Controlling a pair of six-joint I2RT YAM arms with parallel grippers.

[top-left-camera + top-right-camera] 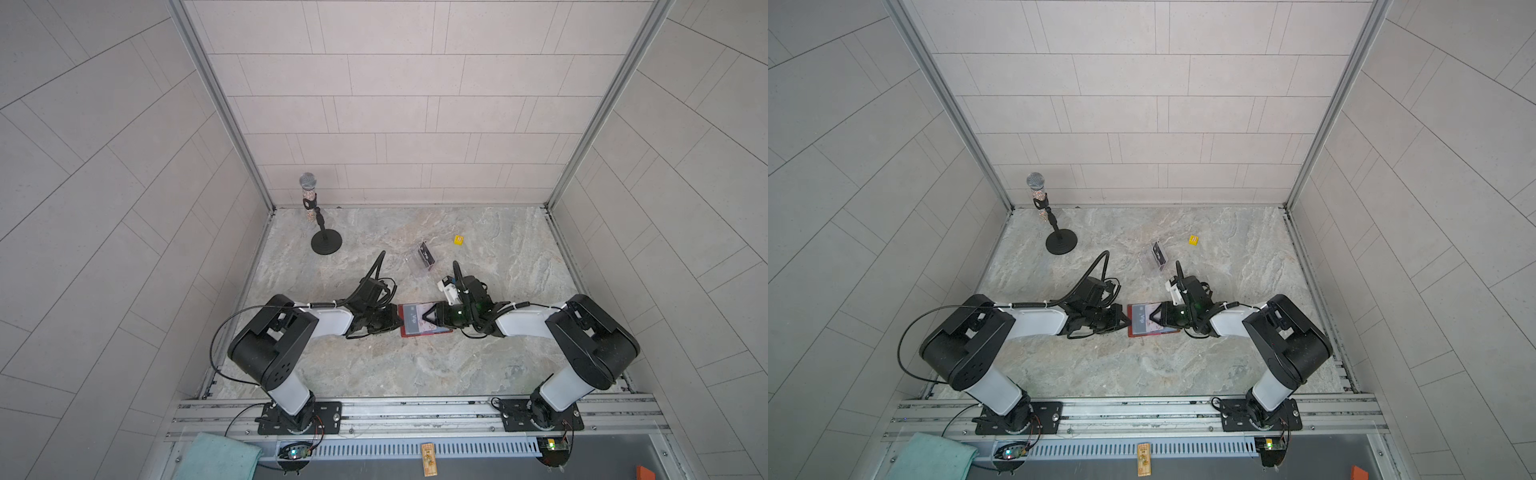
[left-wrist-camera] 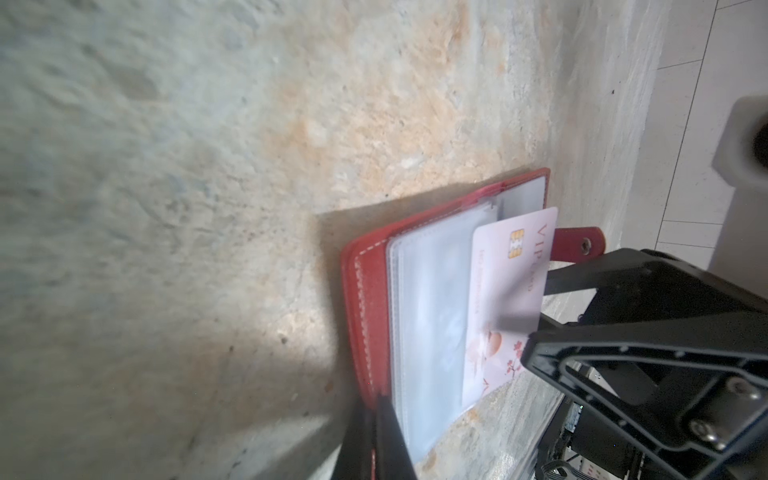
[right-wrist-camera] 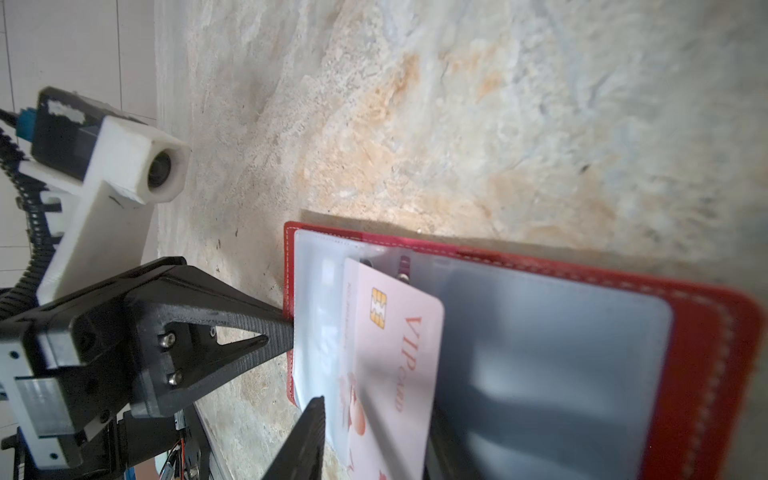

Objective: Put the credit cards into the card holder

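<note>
The red card holder (image 1: 426, 333) lies open on the stone tabletop between both arms, seen in both top views (image 1: 1152, 333). My left gripper (image 1: 400, 322) (image 2: 380, 409) is shut on the holder's red cover edge (image 2: 365, 299). A pale pink credit card (image 2: 507, 291) (image 3: 395, 357) sits partly inside a clear sleeve, one end sticking out. My right gripper (image 1: 426, 316) (image 3: 376, 415) hovers over the holder with its jaws apart, the pink card's free end between them. A grey card with white lettering (image 1: 412, 319) shows under a sleeve. A black credit card (image 1: 424, 253) stands in the acrylic stand.
The clear acrylic stand (image 1: 424, 262) is behind the holder. A yellow die (image 1: 459, 240) lies to its right. A microphone on a black round-based stand (image 1: 318, 216) rises at the back left. A teal cloth (image 1: 216, 457) lies on the front rail.
</note>
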